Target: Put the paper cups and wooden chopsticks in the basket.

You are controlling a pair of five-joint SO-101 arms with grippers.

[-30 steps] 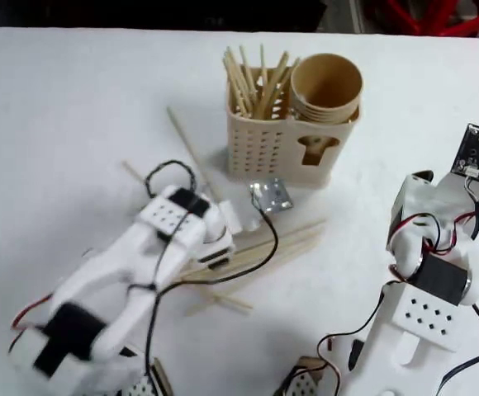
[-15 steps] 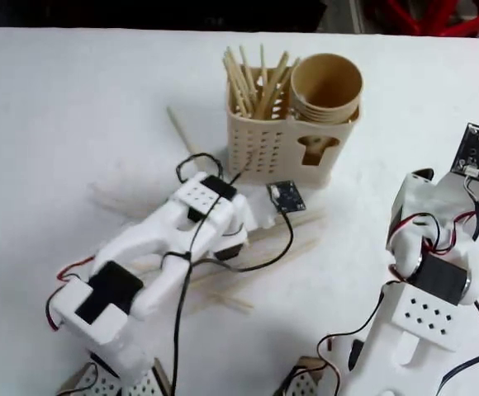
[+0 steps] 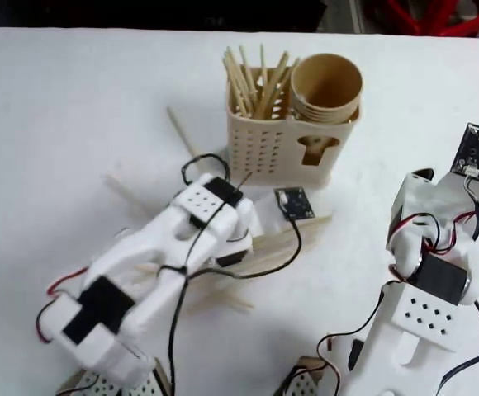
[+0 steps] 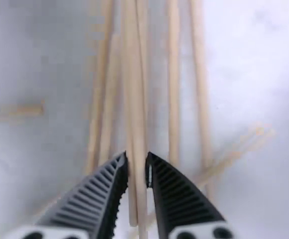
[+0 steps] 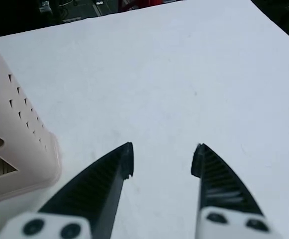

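The left arm (image 3: pixel 157 264) slants low toward one o'clock; the left gripper (image 4: pixel 137 167) has its fingers pinched on pale wooden chopsticks (image 4: pixel 134 99) at the cream slotted basket's (image 3: pixel 264 148) six o'clock. The right gripper (image 5: pixel 162 159) has its fingers spread wide, empty.

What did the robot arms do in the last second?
The left arm edged slightly closer to the basket, keeping the left gripper over the loose chopsticks. Its jaws now sit tight around two. The right gripper stayed open and still. The basket, with its paper cups and chopsticks, did not move.
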